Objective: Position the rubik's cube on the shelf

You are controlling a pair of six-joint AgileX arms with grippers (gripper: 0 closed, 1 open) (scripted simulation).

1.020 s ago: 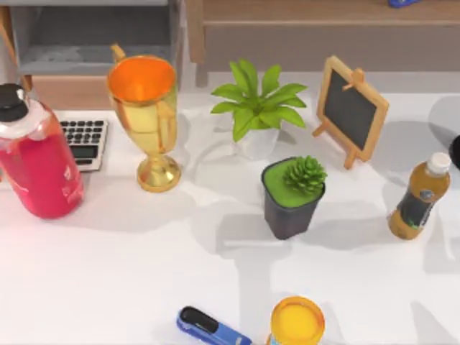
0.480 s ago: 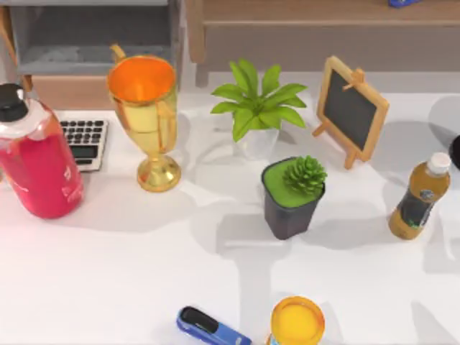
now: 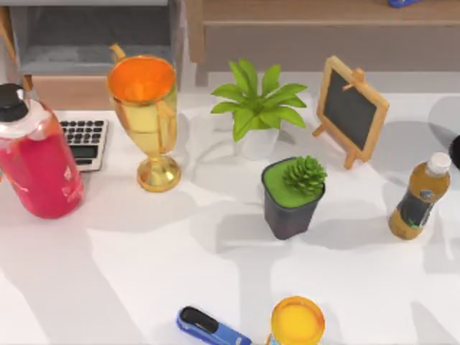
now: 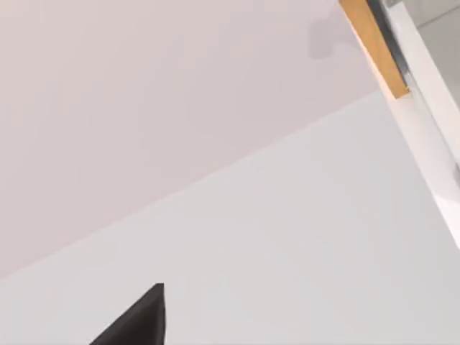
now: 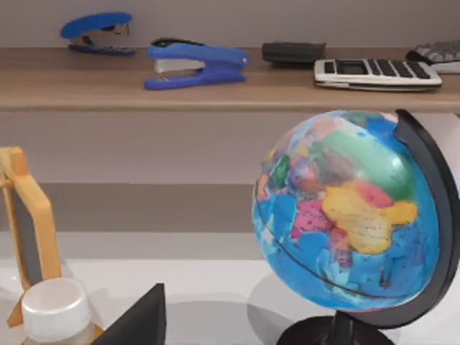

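- Top view: the shelf [image 3: 316, 12] runs along the far edge, a wooden post [image 3: 195, 32] at its left end and a grey-brown panel [image 3: 323, 49] below. On the white table [image 3: 129, 273] stand a gold trophy cup [image 3: 146, 118], a red bottle [image 3: 32, 154], a calculator [image 3: 83, 141], a leafy plant [image 3: 256, 108], a dark pot with a succulent [image 3: 291, 195], a small chalkboard easel [image 3: 351, 109], a juice bottle [image 3: 419, 195], a blue stapler [image 3: 210, 328] and a yellow-lidded jar [image 3: 297, 321].
- Left wrist view: a dark fingertip [image 4: 136, 322] over bare table; I cannot tell how the jaws stand.
- Right wrist view: the shelf [image 5: 215, 90] carries two blue staplers [image 5: 194, 63] and a calculator [image 5: 377, 73]; a globe [image 5: 348, 219] stands near. A dark fingertip [image 5: 140, 320] shows; jaw state cannot be told.
- I cannot tell where the rubik's cube is.
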